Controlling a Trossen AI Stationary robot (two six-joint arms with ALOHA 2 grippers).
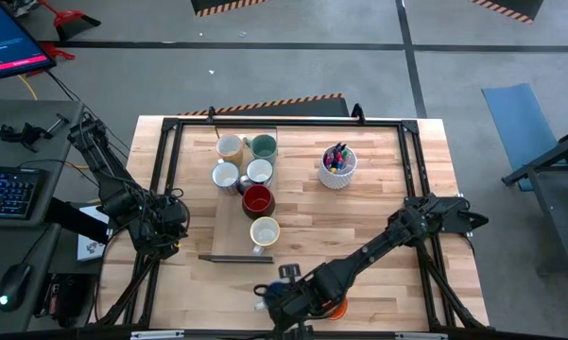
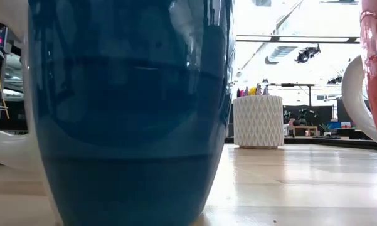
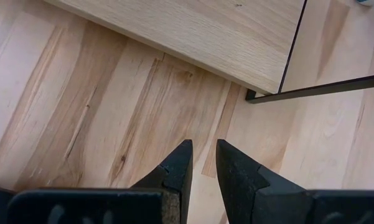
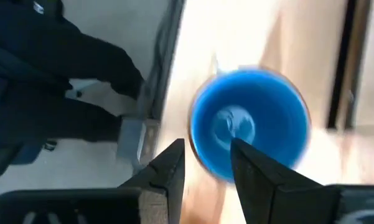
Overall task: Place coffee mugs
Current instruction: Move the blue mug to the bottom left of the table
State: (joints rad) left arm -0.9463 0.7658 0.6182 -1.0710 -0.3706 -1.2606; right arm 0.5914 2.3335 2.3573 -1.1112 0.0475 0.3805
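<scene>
A blue coffee mug (image 4: 249, 124) stands upright on the table near its front edge (image 1: 286, 272) and fills the left of the low view (image 2: 125, 113). My right gripper (image 4: 205, 163) hangs open just above it, fingers slanting down over its near rim, clear of it. An orange mug (image 1: 335, 307) stands beside it. Several more mugs, cream (image 1: 229, 146), teal (image 1: 263, 146), white (image 1: 259, 171), dark red (image 1: 257, 199) and cream (image 1: 265, 231), stand on a wooden board (image 1: 229, 227). My left gripper (image 3: 202, 163) waits at the table's left, narrowly open over bare wood.
A white patterned cup of coloured pens (image 1: 338, 167) stands right of the board, also in the low view (image 2: 257, 119). A black frame (image 1: 170, 170) runs around the table top. Bare wood lies between the board and the right arm's base (image 1: 425, 222).
</scene>
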